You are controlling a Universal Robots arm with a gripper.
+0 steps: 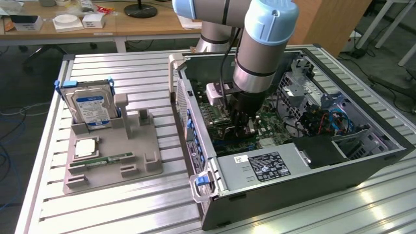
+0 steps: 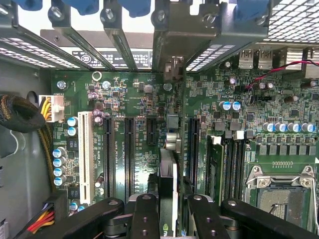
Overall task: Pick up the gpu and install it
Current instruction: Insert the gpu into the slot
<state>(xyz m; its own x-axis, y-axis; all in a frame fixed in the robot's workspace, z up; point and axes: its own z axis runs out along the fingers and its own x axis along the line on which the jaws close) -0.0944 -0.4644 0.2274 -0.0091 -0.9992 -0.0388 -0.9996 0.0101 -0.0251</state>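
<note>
My gripper (image 1: 242, 122) reaches down inside the open computer case (image 1: 312, 187), just above the motherboard (image 2: 124, 94). In the wrist view the gpu (image 2: 168, 167) shows edge-on as a thin dark card standing upright between my two black fingers (image 2: 144, 216). The gripper (image 2: 168, 204) is shut on it. The card runs lengthwise between the long black expansion slots (image 2: 128, 154), and its pale metal bracket (image 2: 174, 37) sits at the case's rear slot openings. I cannot tell whether its lower edge is seated in a slot.
A grey holder tray (image 1: 110, 146) on the exterior view's left carries a silver hard drive (image 1: 91, 108) and a narrow green memory stick (image 1: 107, 160). Inside the case are the power supply (image 1: 260, 168), an open CPU socket (image 2: 281, 191), a white slot (image 2: 84, 157) and sleeved cables (image 2: 20, 117).
</note>
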